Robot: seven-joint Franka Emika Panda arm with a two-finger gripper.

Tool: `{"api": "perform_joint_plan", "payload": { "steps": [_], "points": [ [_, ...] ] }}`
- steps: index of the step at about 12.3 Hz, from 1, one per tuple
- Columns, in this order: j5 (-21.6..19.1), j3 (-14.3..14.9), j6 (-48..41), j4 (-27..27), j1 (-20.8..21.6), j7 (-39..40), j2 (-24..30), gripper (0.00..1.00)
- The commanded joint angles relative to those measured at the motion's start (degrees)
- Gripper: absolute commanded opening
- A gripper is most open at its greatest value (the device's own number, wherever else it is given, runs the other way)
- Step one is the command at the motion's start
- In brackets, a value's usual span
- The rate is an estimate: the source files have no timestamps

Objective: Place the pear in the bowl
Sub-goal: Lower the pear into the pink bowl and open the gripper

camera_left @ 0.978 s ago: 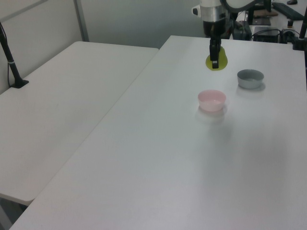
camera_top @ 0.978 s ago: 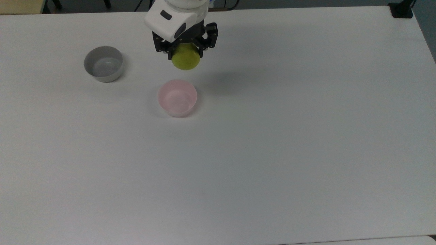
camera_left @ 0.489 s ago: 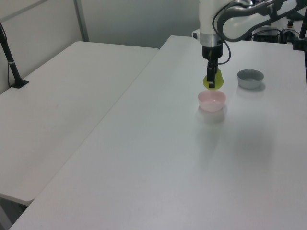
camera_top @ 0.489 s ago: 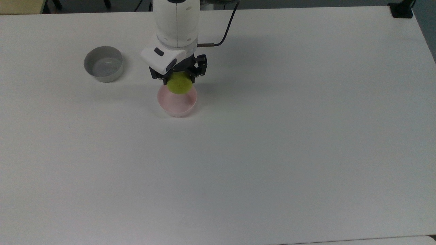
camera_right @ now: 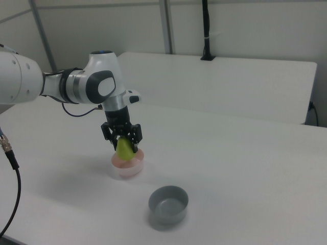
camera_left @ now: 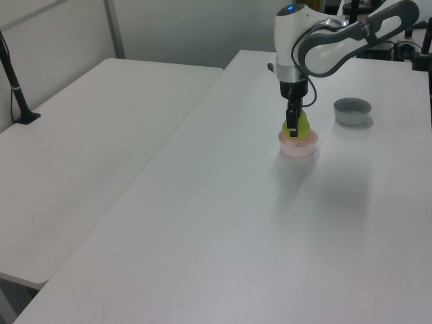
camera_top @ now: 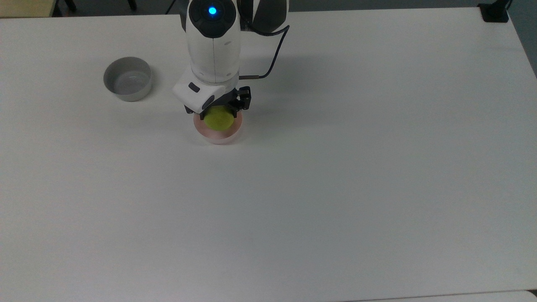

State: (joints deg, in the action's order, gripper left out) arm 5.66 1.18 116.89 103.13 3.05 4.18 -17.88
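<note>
Over the pink bowl [camera_top: 218, 135], the pincer [camera_right: 122, 140] pinches the pear [camera_top: 218, 118] by its wide body, base lowered inside the rim; it looks light, stiff, smooth; likely to roll once freed.

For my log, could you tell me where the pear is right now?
The pear is held in the gripper, at the opening of the pink bowl, to the right of the grey bowl in the top view.

Tool [camera_top: 219, 112]: moved from above bare table down over the bowl [camera_top: 218, 136]. Pear [camera_top: 218, 119]: carried along, lowered into the bowl's opening.
</note>
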Motion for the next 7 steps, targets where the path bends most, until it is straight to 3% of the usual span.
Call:
{"api": "perform_joint_plan", "payload": {
  "steps": [1,7],
  "points": [
    [-0.29,0.31,1.41,1.1,0.21,-0.05,-0.13,0.45],
    [-0.21,0.4,1.41,1.19,0.29,-0.4,-0.84,0.67]
  ]
}}
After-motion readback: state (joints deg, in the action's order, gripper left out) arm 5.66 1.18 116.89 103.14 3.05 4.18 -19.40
